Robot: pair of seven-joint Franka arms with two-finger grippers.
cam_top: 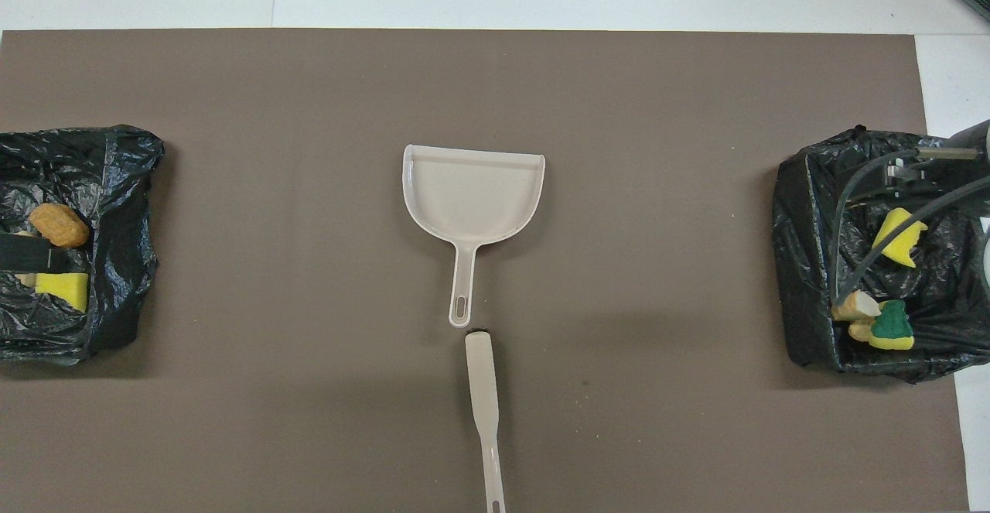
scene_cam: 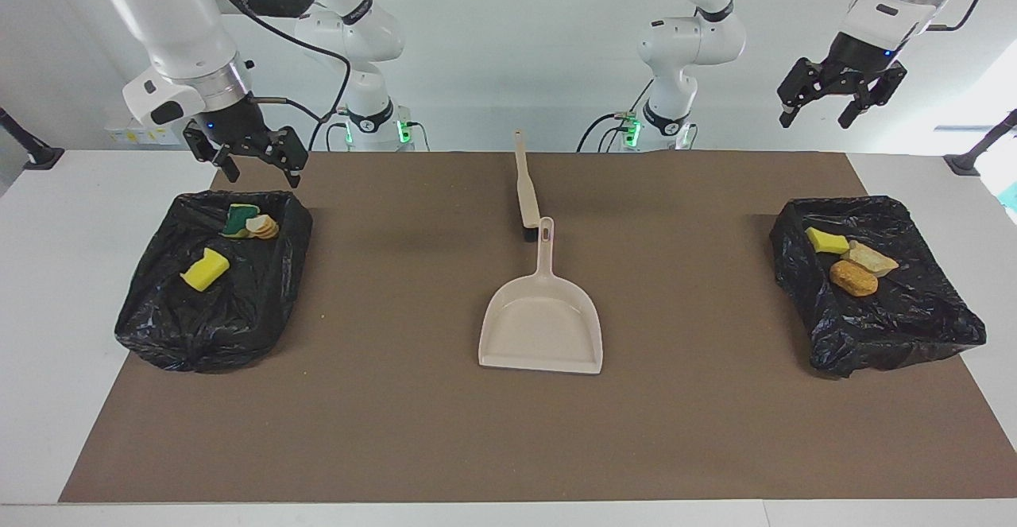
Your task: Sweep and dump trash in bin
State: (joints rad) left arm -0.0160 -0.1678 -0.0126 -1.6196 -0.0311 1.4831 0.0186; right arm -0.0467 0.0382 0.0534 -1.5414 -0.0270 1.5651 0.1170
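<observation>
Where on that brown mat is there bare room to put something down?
Between the dustpan and each bag-lined bin the mat lies bare, as does the strip along its edge farthest from the robots. It is crowded only mid-mat, where the brush meets the dustpan's handle.

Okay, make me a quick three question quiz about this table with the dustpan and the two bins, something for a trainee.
1. True or false: the dustpan holds trash.
2. What lies just nearer the robots than the dustpan's handle? A) brush B) sponge C) cup
3. What is each gripper holding?

Key:
1. False. The dustpan is empty; the scraps lie in the two black bins, one at the right arm's end, one at the left arm's.
2. A
3. Nothing. The right gripper and left gripper are open, raised near their bins.
</observation>
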